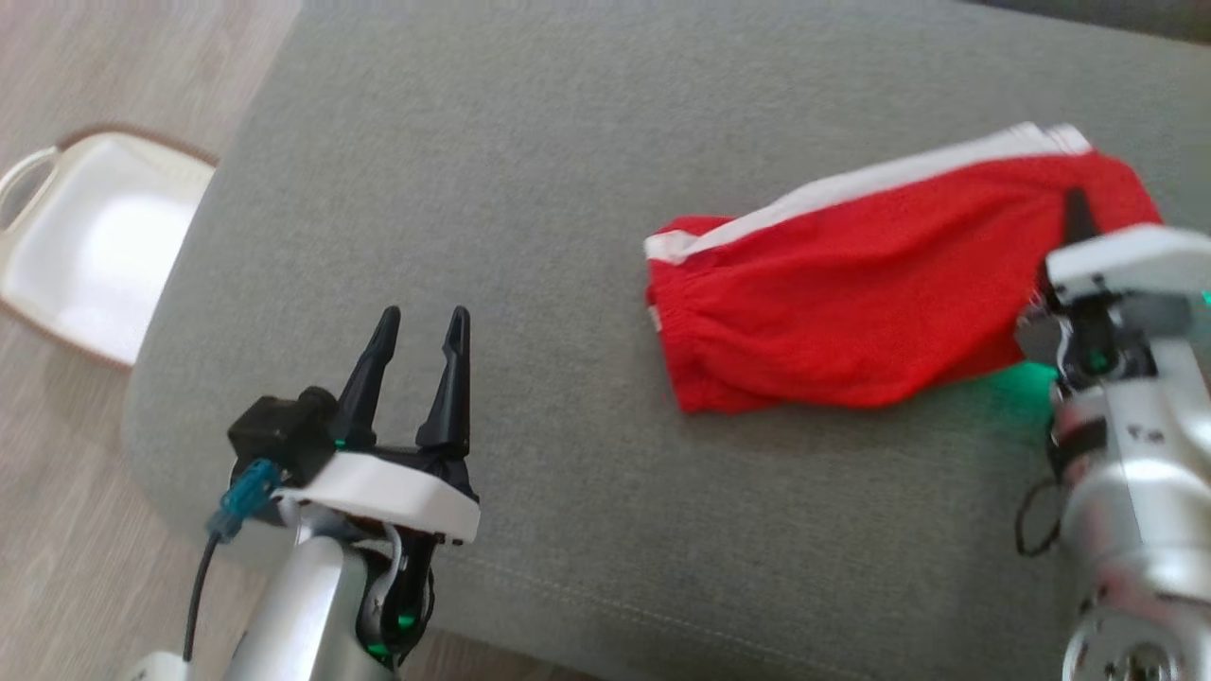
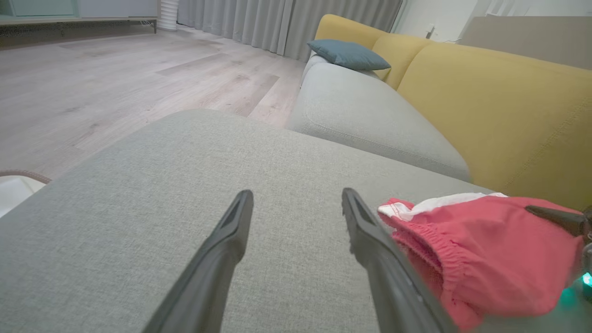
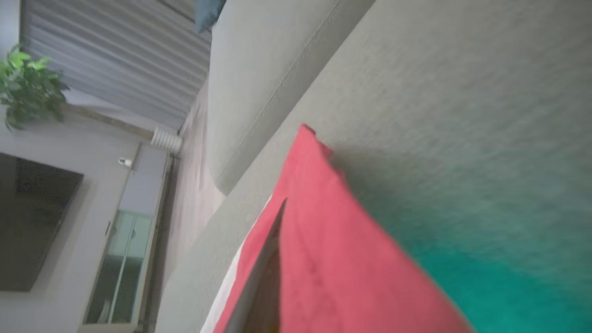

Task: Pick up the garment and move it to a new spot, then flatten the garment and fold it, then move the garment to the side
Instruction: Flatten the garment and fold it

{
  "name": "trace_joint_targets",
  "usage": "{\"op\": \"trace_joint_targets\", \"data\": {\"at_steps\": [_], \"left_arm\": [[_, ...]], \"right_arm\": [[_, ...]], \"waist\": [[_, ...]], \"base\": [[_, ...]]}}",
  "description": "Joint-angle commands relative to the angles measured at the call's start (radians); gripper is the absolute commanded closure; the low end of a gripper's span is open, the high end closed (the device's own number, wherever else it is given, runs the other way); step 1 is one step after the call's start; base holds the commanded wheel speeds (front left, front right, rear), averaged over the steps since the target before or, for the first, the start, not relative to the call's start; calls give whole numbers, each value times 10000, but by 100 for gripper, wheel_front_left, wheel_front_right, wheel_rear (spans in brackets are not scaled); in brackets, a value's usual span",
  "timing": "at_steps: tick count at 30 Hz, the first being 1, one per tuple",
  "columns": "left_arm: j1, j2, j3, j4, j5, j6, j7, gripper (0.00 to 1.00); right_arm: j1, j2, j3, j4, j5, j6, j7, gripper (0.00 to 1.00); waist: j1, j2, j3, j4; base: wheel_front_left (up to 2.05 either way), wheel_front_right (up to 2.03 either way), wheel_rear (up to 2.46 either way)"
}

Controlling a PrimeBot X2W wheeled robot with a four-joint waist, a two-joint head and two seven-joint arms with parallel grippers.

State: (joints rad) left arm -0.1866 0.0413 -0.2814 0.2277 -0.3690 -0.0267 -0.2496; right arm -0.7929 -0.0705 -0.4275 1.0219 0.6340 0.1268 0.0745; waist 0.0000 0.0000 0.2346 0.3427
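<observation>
Grey sofa cushion point(image 1: 568, 189) spread out below us, and nearest to us, over its front left part, hung the left gripper point(image 1: 424, 317), its jaws wide apart with nothing between them and only bare fabric ahead of them. To the right lay the garment point(image 1: 851, 303), red shorts with a white stripe along the far edge, stretched across the right half of the cushion with the gathered waistband turned toward the left gripper and well apart from it. At the garment's right end we saw the right gripper point(image 1: 1077, 213), its jaws closed on the red cloth, one dark finger lying over the top of the fabric and the other hidden beneath; whether that end was raised off the cushion we could not tell. On the wooden floor point(image 2: 92, 83) beside the cushion's left edge stood a white basket point(image 1: 95, 255) with a brown rim. Farther off ran a second grey seat point(image 2: 370, 120), a yellow backrest point(image 2: 499, 106) and a blue pillow point(image 2: 347, 54), with grey curtains point(image 2: 277, 23) behind.
</observation>
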Motion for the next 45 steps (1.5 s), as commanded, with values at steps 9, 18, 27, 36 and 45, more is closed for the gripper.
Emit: {"op": "trace_joint_targets", "data": {"at_steps": [9, 18, 27, 36, 45], "left_arm": [[395, 89, 505, -177, 298, -53, -122, 0], [501, 89, 267, -141, 499, -154, -122, 0], [591, 89, 188, 49, 572, -157, -122, 0], [719, 89, 188, 142, 595, -125, -122, 0], [826, 89, 161, 162, 559, -100, -122, 0]], "right_arm": [[1689, 150, -719, -1358, 367, 39, -1002, 100], [2097, 197, -813, -1930, 459, 39, -1005, 100], [1846, 200, 1389, -2275, 1733, 39, -1285, 100], [2549, 201, 4697, -3497, 3709, 39, -1468, 100], [3004, 202, 6925, -3573, 4104, 39, -1768, 100]], "waist": [[0, 0, -991, -948], [0, 0, -1132, -1181], [0, 0, -1455, -962], [0, 0, -1805, -573], [0, 0, -1885, -185]], "base": [[0, 0, 0], [0, 0, 0], [0, 0, 0], [0, 0, 0], [0, 0, 0]]}}
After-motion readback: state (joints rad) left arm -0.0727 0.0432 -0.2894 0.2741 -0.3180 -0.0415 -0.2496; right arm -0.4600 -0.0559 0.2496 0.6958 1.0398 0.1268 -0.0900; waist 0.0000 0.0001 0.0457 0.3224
